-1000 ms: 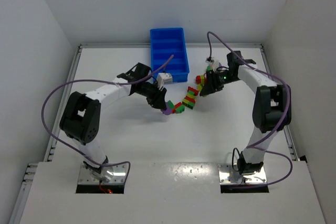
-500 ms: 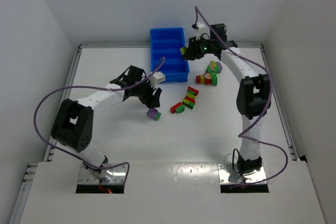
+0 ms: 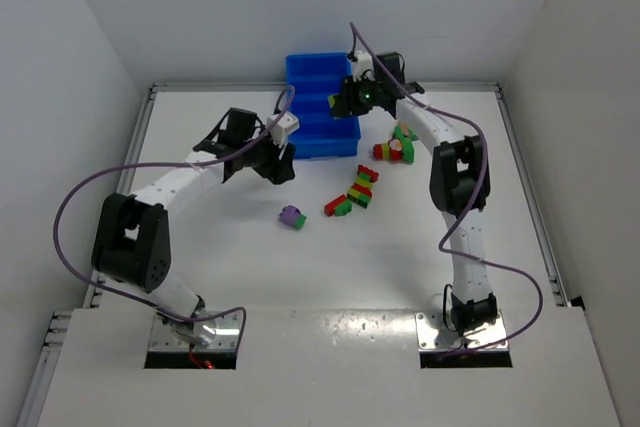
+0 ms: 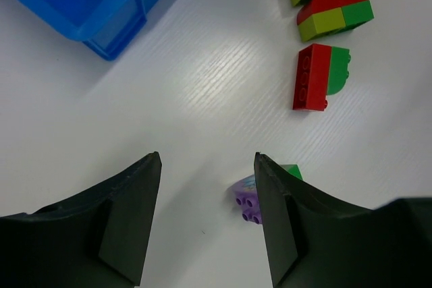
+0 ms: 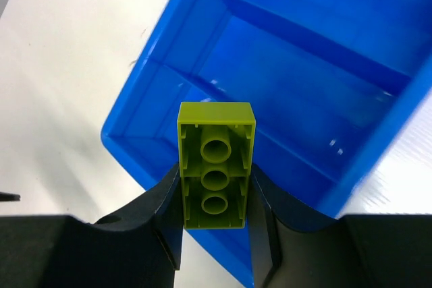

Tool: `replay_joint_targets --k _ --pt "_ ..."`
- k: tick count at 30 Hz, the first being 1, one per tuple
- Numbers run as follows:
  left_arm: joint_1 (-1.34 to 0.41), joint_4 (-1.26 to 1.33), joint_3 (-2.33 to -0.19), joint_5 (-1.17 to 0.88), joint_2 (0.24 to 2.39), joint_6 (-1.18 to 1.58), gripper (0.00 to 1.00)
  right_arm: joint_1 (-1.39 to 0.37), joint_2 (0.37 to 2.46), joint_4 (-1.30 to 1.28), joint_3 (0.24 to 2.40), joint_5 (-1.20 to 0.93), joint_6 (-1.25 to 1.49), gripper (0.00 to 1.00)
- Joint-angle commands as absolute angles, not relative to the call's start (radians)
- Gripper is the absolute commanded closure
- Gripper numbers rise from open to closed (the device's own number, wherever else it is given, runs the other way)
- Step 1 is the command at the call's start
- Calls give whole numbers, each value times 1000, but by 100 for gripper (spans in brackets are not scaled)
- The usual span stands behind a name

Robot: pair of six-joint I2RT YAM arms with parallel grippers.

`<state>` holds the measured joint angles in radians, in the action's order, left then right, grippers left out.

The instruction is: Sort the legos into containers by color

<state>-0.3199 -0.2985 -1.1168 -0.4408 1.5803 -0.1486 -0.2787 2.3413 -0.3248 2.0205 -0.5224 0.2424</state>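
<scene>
Yellow-green lego (image 5: 216, 175), hollow underside facing the wrist camera, sits pinched between the right gripper's (image 5: 214, 200) fingers, poised over the blue tray's (image 5: 317, 65) interior; which compartment lies beneath I cannot tell; the left gripper (image 4: 206, 193) hovers just off the tray's near end, fingers moderately apart, gripping nothing; a purple lego (image 3: 291, 216) lies on the white table (image 3: 200, 247) nearer than the tray; red-and-green clumps (image 3: 350, 197) lie off the tray's near right corner; further clumps (image 3: 397, 144) lie beside its right wall.
</scene>
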Motion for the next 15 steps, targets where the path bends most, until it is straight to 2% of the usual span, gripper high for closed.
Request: replay_joint_targets --k 1,10,13,15 --pt "-295 -273 -1178 -440 1586 -150 37 -308 2365 -334 2066 -485 213 100" --pt "-264 -273 -1197 -459 1615 -160 37 -318 2385 -419 2083 -450 178 100" --pt "-264 -273 -1206 -468 1615 -178 37 -327 2385 -429 2074 -436 157 88" --pt "-264 -273 -1206 -468 1624 -178 37 -327 2385 -430 2063 -419 147 62"
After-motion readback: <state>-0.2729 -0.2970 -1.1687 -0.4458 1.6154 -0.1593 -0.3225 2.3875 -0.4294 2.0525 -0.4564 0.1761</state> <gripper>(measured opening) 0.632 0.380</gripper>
